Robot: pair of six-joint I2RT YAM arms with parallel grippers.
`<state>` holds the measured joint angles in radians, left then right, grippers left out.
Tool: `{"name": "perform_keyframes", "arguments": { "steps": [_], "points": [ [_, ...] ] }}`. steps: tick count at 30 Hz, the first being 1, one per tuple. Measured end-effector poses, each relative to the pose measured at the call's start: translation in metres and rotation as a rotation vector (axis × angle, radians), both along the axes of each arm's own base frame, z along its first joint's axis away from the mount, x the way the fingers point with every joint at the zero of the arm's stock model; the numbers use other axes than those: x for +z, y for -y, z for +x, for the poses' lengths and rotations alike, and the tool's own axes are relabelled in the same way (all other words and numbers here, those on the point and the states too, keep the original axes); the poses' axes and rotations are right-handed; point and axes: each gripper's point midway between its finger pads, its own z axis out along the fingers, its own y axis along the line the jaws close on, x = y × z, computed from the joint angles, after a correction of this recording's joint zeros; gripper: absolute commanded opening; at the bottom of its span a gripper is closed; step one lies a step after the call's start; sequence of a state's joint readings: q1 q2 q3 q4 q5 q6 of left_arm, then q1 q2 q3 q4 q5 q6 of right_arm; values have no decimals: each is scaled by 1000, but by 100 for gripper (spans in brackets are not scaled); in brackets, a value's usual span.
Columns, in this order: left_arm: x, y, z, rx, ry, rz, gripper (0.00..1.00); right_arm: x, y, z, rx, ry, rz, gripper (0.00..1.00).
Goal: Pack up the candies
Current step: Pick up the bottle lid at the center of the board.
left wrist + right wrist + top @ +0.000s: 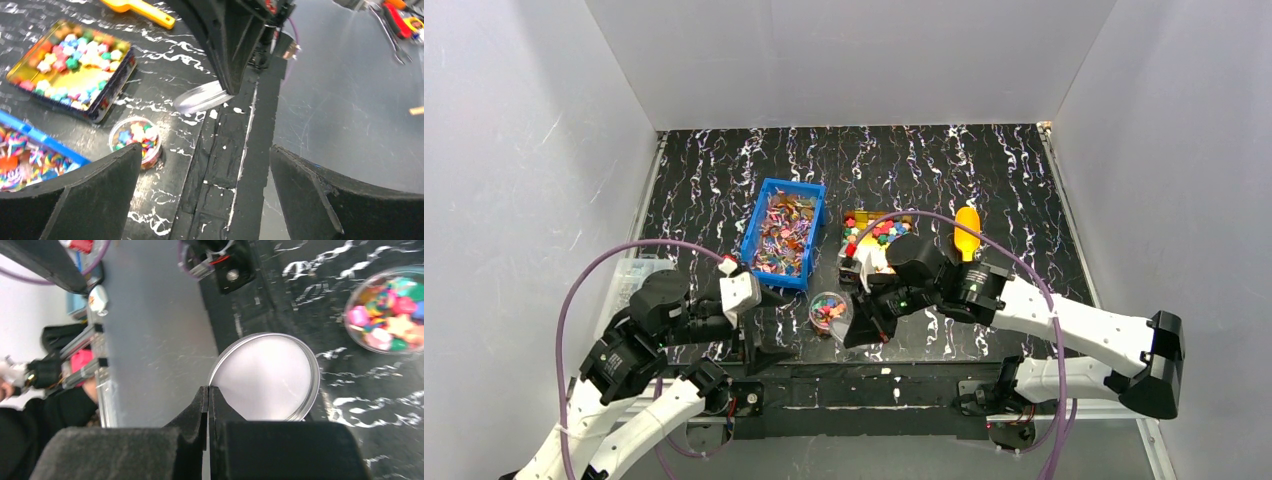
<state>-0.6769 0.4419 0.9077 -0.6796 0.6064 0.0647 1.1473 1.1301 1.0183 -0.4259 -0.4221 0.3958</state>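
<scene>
- Two kinds of candies (134, 136) are on the table: chunky ones in red, green, yellow, blue and pink, some of them star-shaped, and flat sweets in shiny pink, orange and purple wrappers.
- The chunky ones lie in a gold tin tray (116, 85) at the upper left of the left wrist view. More of them fill a small clear jar (151, 159) just below the tray.
- The wrapped ones sit in a blue bin (45, 137) at the left edge of that view.
- The right gripper (208, 395) is pinched tight on the rim of a round metal lid (265, 377), which it holds at a tilt to the right of the jar and apart from it.
- The left gripper (206, 152) is spread wide and holds nothing. It is low in the top view, left of the jar.
- The jar looks nearly full and has no cover, so the step in hand appears to be closing it.
- The next move calls for passing the lid from the right gripper to the left. The open left fingers are high above the table, ready to take the lid.
- A yellow scoop (142, 9) lies unused at the top of the left wrist view.
</scene>
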Motion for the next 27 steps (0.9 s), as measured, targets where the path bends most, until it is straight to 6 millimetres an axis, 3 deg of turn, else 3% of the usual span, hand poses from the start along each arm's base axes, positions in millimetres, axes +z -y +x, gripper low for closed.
{"name": "perform_keyframes", "arguments": {
  "steps": [5,11,16,22,27],
  "points": [
    [3,10,-22,-192,53,-27,87,10,-7,-25,135,-107,56,1],
    [5,16,-39,-346,74,-54,84,47,-15,-45,243,-182,219,1],
    [11,17,-51,-433,99,-87,71,64,-18,-54,293,-237,309,1],
    [15,20,-56,-493,106,-110,66,88,-22,-61,328,-258,406,1],
    [14,24,-55,-508,114,-124,56,104,-23,-66,354,-260,463,1]
  ]
}}
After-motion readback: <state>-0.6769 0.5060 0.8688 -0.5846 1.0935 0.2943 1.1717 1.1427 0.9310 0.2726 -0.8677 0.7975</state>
